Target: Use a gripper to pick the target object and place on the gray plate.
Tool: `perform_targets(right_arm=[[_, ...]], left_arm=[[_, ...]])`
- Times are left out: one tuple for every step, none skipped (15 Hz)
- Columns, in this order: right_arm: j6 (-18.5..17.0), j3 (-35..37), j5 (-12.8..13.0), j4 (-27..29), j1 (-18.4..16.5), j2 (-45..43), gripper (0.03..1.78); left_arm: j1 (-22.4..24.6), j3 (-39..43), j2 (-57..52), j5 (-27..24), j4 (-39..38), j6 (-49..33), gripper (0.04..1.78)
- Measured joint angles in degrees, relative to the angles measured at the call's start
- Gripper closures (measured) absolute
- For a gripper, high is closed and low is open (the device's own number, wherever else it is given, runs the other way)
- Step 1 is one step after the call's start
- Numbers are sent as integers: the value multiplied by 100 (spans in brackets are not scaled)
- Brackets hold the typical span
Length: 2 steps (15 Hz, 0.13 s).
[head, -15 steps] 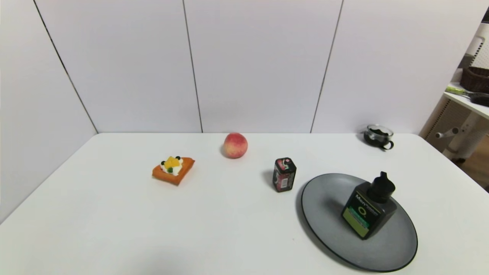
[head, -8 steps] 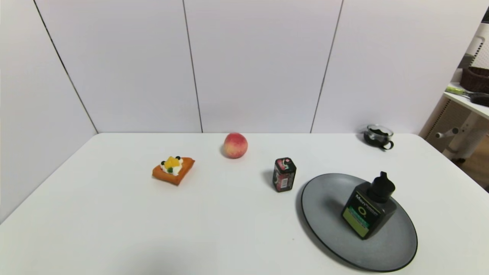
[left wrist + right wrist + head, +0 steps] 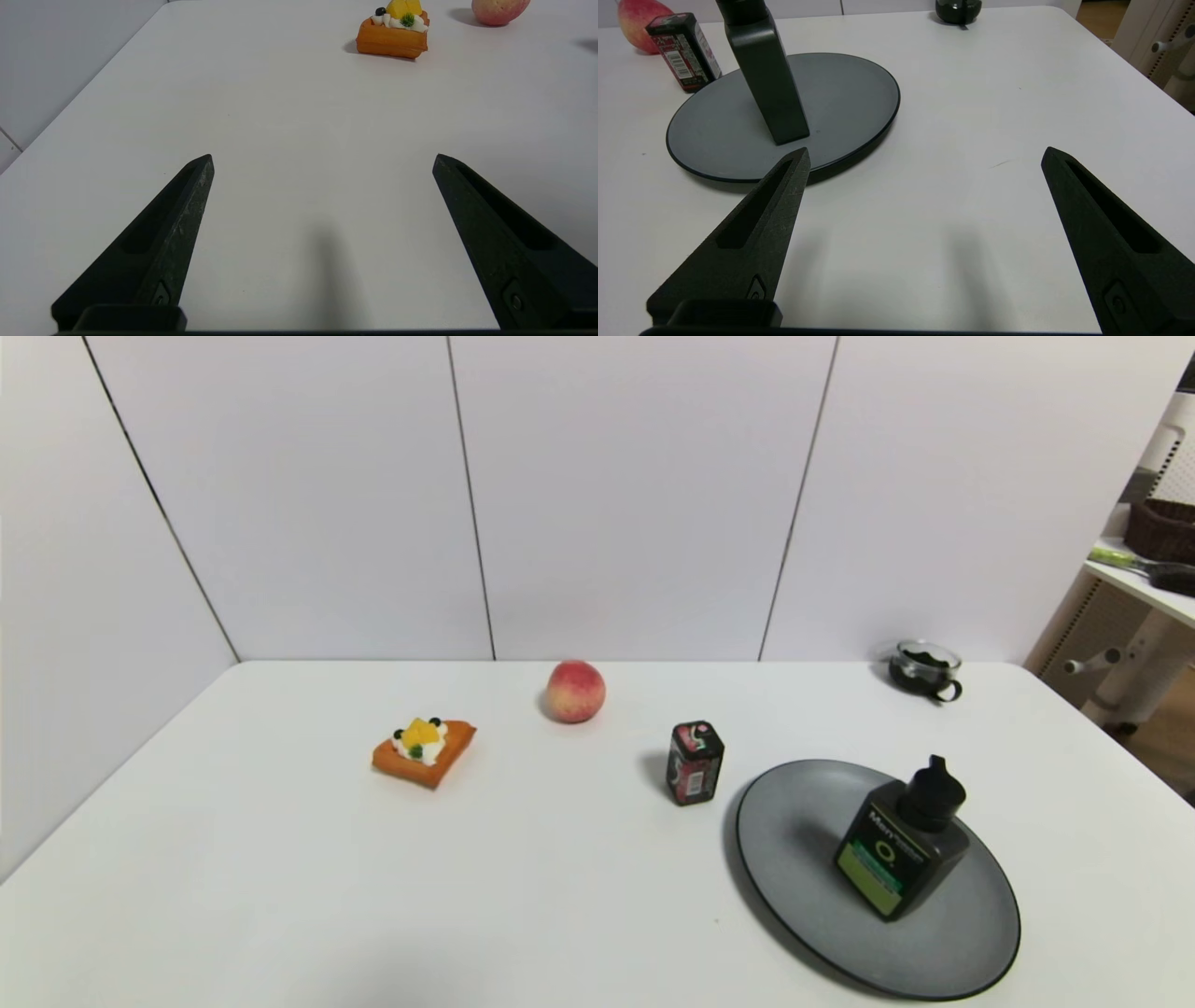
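- Your dark bottle [image 3: 898, 847] stands upright on the gray plate [image 3: 803, 803], on the plate's right half, its green label turned toward the robot and its black spouted cap [image 3: 931, 793] on top.
- The plate lies on the white bench [image 3: 280, 877], at its near right part.
- Your right gripper [image 3: 924, 156] hangs low over bare bench just beside the plate's rim; its fingers [image 3: 752, 233] are spread wide and hold nothing.
- Your left gripper [image 3: 323, 157] sits over bare bench on the left, well apart from the plate, with its fingers [image 3: 163, 238] likewise spread wide and holding nothing.
- Neither arm shows in the head view.
- A small red-black tin [image 3: 695, 763] stands just beside the plate's left edge, not touching it.
- Farther back you have a peach [image 3: 575, 691], and to its left an orange waffle cake [image 3: 424, 749] with cream and fruit on top.
- A small glass cup [image 3: 924, 668] with dark contents stands at the far right of the bench.
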State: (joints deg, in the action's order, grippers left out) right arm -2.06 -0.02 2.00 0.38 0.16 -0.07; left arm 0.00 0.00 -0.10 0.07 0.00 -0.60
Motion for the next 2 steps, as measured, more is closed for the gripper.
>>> perform_targets(right_arm=[[-5, -2, 0, -22, 0, 0, 10], [-39, -2, -2, -49, 0, 0, 10]], left_arm=[[0, 0, -1, 0, 0, 2, 13], [2, 0, 0, 0, 0, 0, 13]])
